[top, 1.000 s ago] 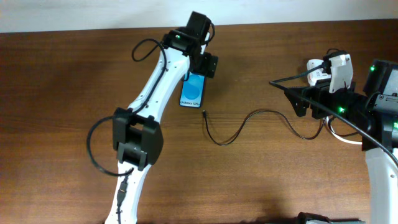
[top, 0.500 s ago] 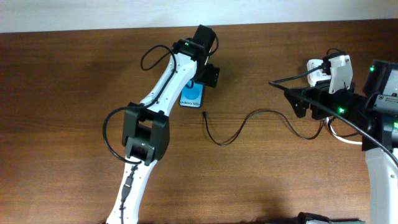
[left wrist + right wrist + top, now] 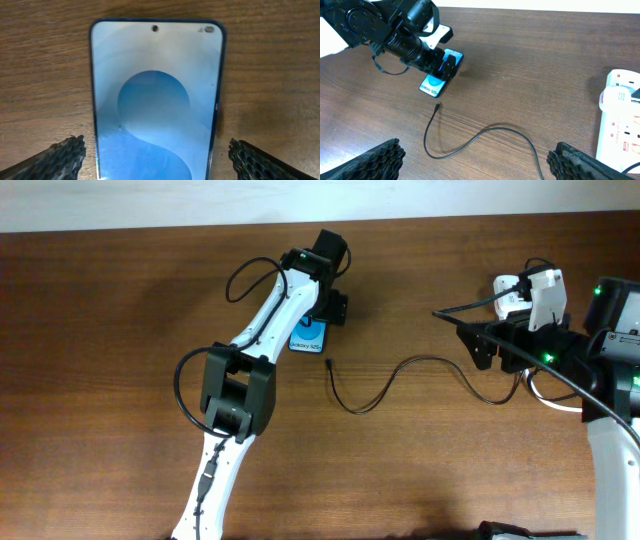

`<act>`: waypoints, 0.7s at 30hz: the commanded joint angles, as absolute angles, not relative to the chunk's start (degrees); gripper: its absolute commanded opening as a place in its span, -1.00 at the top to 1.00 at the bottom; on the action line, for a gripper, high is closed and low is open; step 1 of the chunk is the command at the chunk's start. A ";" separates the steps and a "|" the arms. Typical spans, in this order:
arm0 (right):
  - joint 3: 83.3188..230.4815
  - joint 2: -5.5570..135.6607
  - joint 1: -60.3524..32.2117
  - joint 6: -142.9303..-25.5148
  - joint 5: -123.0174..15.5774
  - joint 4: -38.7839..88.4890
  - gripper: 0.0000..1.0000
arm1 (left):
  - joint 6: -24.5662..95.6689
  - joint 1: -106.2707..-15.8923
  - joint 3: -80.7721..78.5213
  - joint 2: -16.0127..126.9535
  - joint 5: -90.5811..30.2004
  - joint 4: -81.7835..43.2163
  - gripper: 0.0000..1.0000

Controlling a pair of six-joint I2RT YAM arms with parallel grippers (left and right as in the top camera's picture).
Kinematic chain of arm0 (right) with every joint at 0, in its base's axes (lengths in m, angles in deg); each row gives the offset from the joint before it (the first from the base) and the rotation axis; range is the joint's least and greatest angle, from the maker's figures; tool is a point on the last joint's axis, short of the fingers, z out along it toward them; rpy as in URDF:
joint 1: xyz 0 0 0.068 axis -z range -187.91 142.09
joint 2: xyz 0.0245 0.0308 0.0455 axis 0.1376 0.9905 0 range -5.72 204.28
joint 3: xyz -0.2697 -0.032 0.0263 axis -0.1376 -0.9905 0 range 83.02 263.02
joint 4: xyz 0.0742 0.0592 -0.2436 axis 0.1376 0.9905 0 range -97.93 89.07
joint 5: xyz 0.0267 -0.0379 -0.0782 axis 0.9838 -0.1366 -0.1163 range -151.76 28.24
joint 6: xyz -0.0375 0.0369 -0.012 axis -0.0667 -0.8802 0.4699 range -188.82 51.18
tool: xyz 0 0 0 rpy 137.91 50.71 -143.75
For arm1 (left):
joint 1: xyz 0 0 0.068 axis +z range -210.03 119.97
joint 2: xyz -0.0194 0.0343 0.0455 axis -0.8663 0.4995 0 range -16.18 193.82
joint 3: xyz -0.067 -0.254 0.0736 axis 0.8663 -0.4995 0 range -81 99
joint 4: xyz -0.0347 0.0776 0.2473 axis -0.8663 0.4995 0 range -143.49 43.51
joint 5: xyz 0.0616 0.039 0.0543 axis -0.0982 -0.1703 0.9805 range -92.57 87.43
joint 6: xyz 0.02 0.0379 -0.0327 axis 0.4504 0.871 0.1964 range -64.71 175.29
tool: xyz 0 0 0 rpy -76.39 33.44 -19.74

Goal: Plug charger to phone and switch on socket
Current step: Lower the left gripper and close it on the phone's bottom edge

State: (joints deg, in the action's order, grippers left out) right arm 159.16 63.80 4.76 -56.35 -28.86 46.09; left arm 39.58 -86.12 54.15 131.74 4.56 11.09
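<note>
The phone (image 3: 309,335) lies flat on the wood table, its blue screen up; it fills the left wrist view (image 3: 156,105) and shows in the right wrist view (image 3: 434,82). My left gripper (image 3: 328,308) is open, low over the phone's far end, its fingers (image 3: 156,155) straddling the phone's sides without touching. The charger cable (image 3: 385,390) curves across the table, its plug tip (image 3: 329,363) lying just right of the phone's near end; it also shows in the right wrist view (image 3: 470,140). The white socket (image 3: 520,290) sits at the right, also seen in the right wrist view (image 3: 620,120). My right gripper (image 3: 477,160) is open and empty above the cable.
A thick white cord (image 3: 545,392) loops beside the right arm. The table's far edge meets a white wall (image 3: 150,200).
My left gripper has moved toward the near side and lowered over the phone, covering its far end. The right arm, cable and socket have not moved.
</note>
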 commanded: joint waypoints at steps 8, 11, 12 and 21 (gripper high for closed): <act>160.39 64.14 4.87 -55.72 -28.38 46.33 -0.97 | 36.85 -86.18 54.94 134.67 5.76 11.55 -1.00; 160.39 64.14 4.87 -55.72 -28.38 46.33 -0.97 | 36.87 -86.12 54.94 134.69 5.83 11.72 -1.00; 160.39 64.14 4.87 -55.72 -28.38 46.33 -0.96 | 36.90 -86.07 54.94 134.69 5.81 11.79 -1.00; 160.39 64.14 4.87 -55.72 -28.38 46.35 -0.97 | 40.61 -85.75 54.94 134.91 1.50 12.92 -0.90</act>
